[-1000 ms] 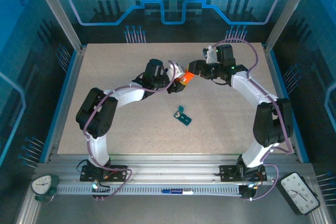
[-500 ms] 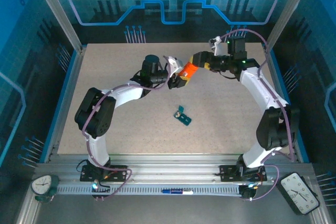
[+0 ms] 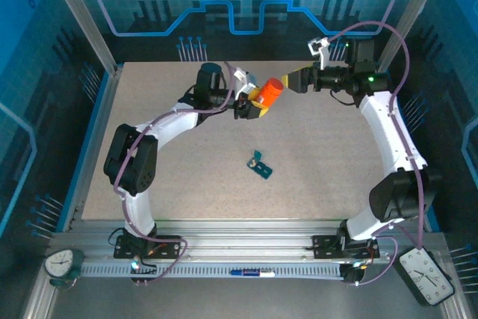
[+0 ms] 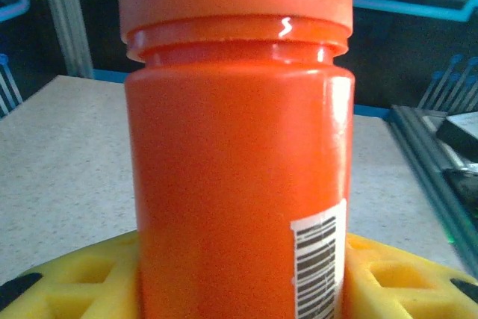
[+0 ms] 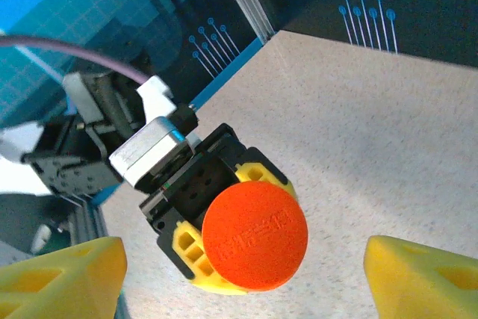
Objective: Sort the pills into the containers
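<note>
An orange bottle (image 3: 270, 91) with its orange cap (image 5: 255, 235) on is held above the table, at the back middle. My left gripper (image 3: 255, 107) is shut on its body; the yellow fingers (image 4: 67, 274) press both sides of the barcode-labelled bottle (image 4: 239, 155). My right gripper (image 3: 293, 81) stands open just right of the cap, facing it without touching it. Its yellow fingertips (image 5: 60, 278) sit wide apart on either side of the cap. The dark-teal container lies on the table in the middle. The pills are out of view.
The speckled table (image 3: 164, 184) is bordered by metal frame posts and blue panels at the back and sides. Both arm bases stand at the near edge, and cables loop off each arm.
My right gripper has let go of the bottle's cap, opened and drawn back to the right. The left arm has carried the bottle a little farther back.
</note>
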Available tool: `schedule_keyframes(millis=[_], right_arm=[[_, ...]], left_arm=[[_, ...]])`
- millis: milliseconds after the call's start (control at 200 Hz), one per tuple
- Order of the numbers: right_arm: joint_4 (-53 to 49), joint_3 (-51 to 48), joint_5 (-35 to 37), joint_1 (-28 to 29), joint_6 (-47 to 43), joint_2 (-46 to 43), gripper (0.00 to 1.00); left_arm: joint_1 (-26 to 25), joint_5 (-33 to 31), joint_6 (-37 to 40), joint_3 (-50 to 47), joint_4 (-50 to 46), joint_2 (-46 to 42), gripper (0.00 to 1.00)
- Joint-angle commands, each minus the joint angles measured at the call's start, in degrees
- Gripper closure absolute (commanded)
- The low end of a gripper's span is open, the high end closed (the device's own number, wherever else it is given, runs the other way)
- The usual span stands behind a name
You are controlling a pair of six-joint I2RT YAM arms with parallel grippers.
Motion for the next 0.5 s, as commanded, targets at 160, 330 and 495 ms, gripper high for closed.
schedule_keyframes(millis=[160,330,495], right_arm=[[-15.49,8.82,-0.42,2.13,-14.83,6.62,0.12],[-17.72,10.94,0.66,4.10,-16.63,8.99,0.12],[-18.34,11.67,0.68,4.89,-16.83,10.48,0.14]], left_arm=[[0.29,7.98,2.47,5.01,-11.35,0.01,1.00],[0.30,8.66,2.81,5.78,-12.75,0.45,1.00],[0.33,9.10,3.15,6.10,-13.55,0.77,1.00]])
